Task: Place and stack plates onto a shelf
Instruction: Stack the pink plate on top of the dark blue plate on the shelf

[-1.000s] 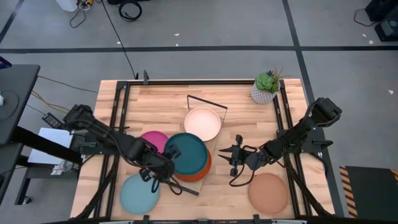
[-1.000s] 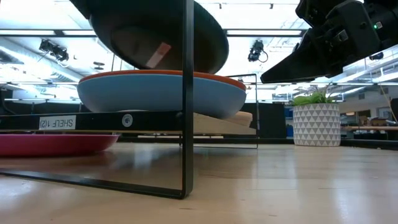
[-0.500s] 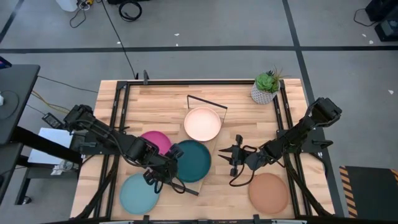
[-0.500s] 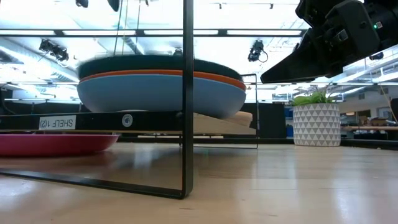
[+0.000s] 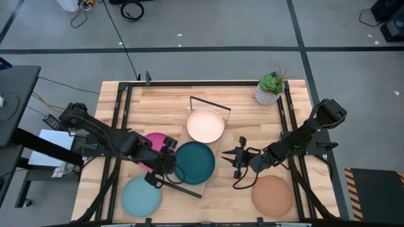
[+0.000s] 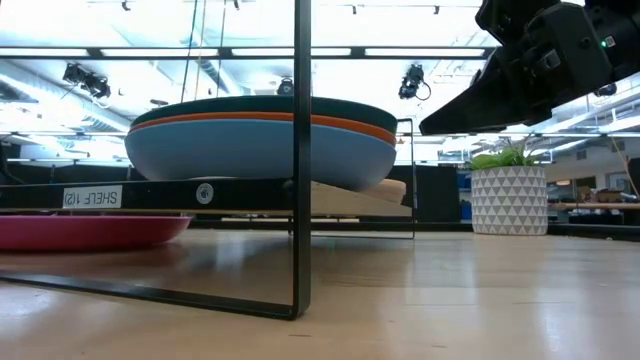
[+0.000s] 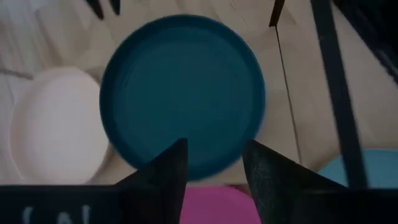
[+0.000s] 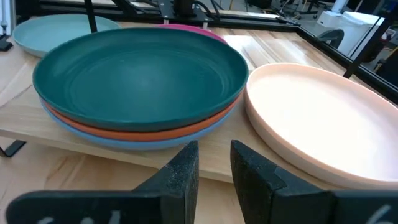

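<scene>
The dark teal plate (image 5: 196,162) lies level on top of an orange plate (image 6: 340,125) and a blue plate (image 6: 260,152), stacked on the shelf (image 8: 93,149). The cream plate (image 5: 205,125) rests flat on the shelf's far half. My left gripper (image 7: 214,155) stands open at the teal plate's left rim, nothing between its fingers. My right gripper (image 8: 214,152) hovers to the right of the stack, fingers slightly open and empty. The magenta plate (image 5: 153,142), light blue plate (image 5: 140,197) and tan-brown plate (image 5: 273,195) lie on the table.
A potted plant (image 5: 270,88) stands at the far right of the table. Black wire frames (image 6: 300,160) rise at the shelf's ends. Black rails (image 5: 120,126) run along the table's left and right sides.
My left gripper has opened and let go of the dark teal plate. The plate was tilted above the stack and now lies level on the orange plate. The gripper has risen a little.
</scene>
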Tool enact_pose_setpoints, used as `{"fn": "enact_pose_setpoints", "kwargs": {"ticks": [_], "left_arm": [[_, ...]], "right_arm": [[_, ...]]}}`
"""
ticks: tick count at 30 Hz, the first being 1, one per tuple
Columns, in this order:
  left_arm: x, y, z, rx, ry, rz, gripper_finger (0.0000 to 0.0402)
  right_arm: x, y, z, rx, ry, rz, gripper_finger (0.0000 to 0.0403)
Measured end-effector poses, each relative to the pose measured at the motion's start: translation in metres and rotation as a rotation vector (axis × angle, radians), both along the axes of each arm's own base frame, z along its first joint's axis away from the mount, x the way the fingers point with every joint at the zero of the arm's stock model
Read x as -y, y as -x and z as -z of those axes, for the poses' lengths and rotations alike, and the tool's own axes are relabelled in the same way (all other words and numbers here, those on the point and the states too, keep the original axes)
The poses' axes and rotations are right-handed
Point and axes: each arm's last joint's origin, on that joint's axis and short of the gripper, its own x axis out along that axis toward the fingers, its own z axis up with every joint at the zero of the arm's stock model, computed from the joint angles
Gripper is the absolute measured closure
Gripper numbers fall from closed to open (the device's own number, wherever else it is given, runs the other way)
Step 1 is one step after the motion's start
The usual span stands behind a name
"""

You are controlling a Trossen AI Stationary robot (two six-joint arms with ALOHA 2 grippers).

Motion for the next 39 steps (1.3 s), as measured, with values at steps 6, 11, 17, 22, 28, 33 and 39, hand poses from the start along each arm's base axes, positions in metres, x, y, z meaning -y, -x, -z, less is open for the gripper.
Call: {"fn": "enact_pose_setpoints", "kwargs": {"ticks": [6, 11, 17, 22, 28, 33, 39], "left_arm": [[0.002, 0.014, -0.001, -0.004, 0.034, -0.063, 0.0269], [0.003, 0.022, 0.016, -0.072, -0.01, -0.115, 0.0279], [-0.009, 0.028, 0.029, -0.041, 0.004, -0.162, 0.0281], [-0.033, 0.04, 0.033, 0.04, 0.055, -0.221, 0.0281], [-0.063, 0.059, 0.039, 0.049, 0.11, -0.386, 0.0281], [-0.085, 0.072, 0.064, -0.098, 0.158, -0.638, 0.0281], [-0.106, 0.072, 0.085, -0.245, 0.211, -0.843, 0.0281]], "right_arm": [[-0.001, 0.0, 0.0, -0.002, -0.021, -0.024, 0.0305], [-0.001, 0.0, 0.0, 0.0, -0.024, -0.027, 0.0305], [0.0, -0.001, -0.001, -0.002, 0.015, -0.033, 0.0305], [0.002, -0.002, -0.001, -0.014, 0.062, -0.037, 0.0305], [0.009, -0.006, -0.001, -0.022, 0.1, -0.023, 0.0305], [0.016, -0.008, -0.001, -0.027, 0.106, -0.003, 0.0305], [0.02, -0.012, -0.003, -0.02, 0.113, -0.037, 0.0305]]}}
